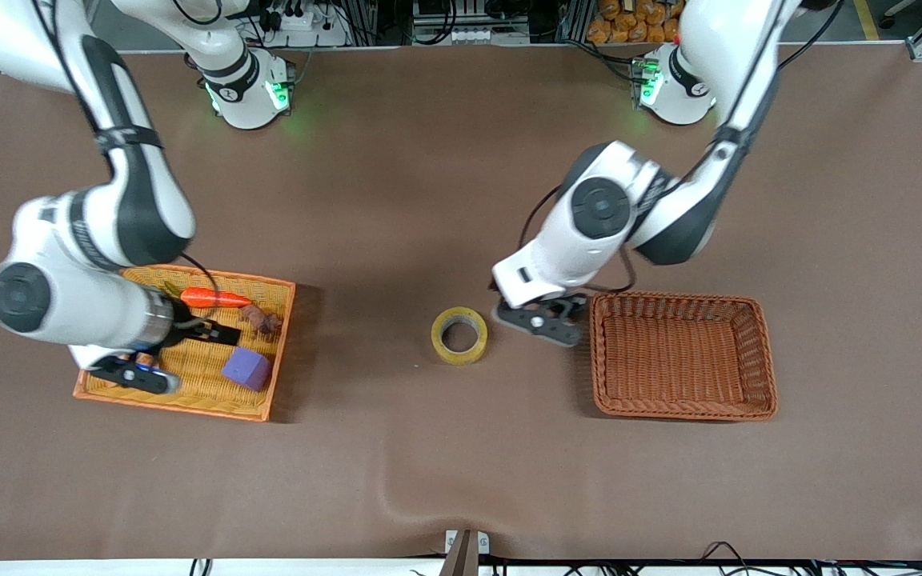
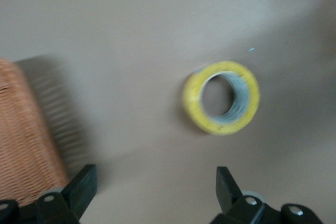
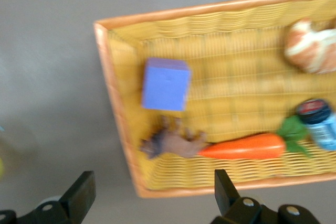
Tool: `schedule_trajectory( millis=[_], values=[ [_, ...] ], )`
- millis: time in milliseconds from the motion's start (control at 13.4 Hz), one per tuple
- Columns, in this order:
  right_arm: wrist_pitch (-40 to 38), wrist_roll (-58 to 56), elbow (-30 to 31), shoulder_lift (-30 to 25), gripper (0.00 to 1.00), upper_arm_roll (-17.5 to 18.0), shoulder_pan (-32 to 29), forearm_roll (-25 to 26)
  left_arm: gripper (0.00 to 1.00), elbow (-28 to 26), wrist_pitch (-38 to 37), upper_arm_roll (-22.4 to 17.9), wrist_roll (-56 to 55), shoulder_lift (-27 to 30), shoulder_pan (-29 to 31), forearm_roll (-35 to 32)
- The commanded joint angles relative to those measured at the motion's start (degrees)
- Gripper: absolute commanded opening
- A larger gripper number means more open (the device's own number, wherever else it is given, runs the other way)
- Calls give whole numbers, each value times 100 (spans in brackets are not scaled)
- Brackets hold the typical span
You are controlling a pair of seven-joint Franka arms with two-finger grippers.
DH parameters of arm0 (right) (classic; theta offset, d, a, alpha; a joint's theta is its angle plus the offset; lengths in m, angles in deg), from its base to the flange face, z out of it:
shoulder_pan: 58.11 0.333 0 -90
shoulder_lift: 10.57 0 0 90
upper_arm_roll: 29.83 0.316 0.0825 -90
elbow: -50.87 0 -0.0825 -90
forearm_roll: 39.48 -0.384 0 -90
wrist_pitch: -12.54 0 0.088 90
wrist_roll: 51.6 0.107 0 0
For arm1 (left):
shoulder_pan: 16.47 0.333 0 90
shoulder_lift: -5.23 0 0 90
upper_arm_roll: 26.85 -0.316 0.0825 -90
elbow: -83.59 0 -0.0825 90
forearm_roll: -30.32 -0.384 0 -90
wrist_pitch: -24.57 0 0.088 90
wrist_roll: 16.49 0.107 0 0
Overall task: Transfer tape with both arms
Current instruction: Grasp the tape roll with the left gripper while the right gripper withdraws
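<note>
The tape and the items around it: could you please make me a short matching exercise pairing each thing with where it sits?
Things:
1. tape
2. purple cube
3. left gripper
4. brown basket

Places:
A. in the yellow basket
B. toward the left arm's end, nothing in it
C. flat on the bare table, between the baskets
D. open, between tape and brown basket

Pairs: 1-C, 2-A, 3-D, 4-B

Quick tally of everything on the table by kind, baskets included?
Woven baskets: 2, a yellow one with an orange rim and an empty reddish-brown one
Yellowish tape roll: 1
Purple cube: 1
Orange toy carrot: 1
Brown animal figure: 1
Blue bottle with a dark cap: 1
Bread-like bun: 1
Total: 8
</note>
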Motion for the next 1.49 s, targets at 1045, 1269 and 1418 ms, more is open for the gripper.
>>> schedule_trajectory(
  millis=[1045, 1269, 1418],
  values=[
    [-1141, -2186, 105, -2137, 100, -432, -433, 322, 86, 726, 1656, -1102, -255, -1764, -1219, -320],
    [-1133, -1597, 8, -2128, 100, -1664, 966, 349, 23, 726, 1656, -1110, -263, -1791, -1262, -329],
    [-1115, -1639, -10, -2119, 100, -1675, 969, 332, 0, 717, 1656, -1207, -263, -1782, -1359, -347]
  ],
)
